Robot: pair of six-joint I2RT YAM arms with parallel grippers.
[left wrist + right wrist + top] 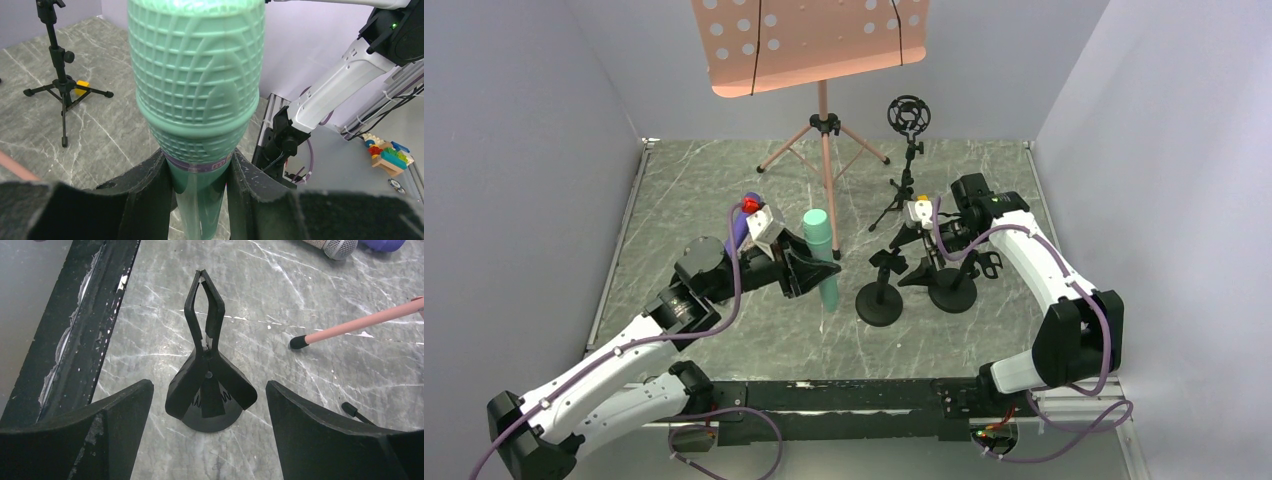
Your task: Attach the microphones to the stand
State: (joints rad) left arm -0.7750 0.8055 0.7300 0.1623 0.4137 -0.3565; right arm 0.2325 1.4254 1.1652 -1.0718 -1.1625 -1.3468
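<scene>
My left gripper [817,268] [199,200] is shut on the mint green microphone [823,250] [195,85], holding it upright by its neck just under the ribbed head. A purple microphone [742,228] [385,244] and a silver one with a grey mesh head [340,246] lie on the table behind the left arm. A black clip stand [879,295] [205,365] with a round base and a spring clamp stands mid-table. My right gripper [899,255] [209,386] is open, its fingers either side of that stand's clamp without touching it.
A second black round-base stand [952,290] sits beside the first. A black tripod [902,190] [62,85] carries a ring-shaped shock mount [909,115]. A pink music stand [824,130] is at the back; one of its legs [360,325] reaches near the right gripper.
</scene>
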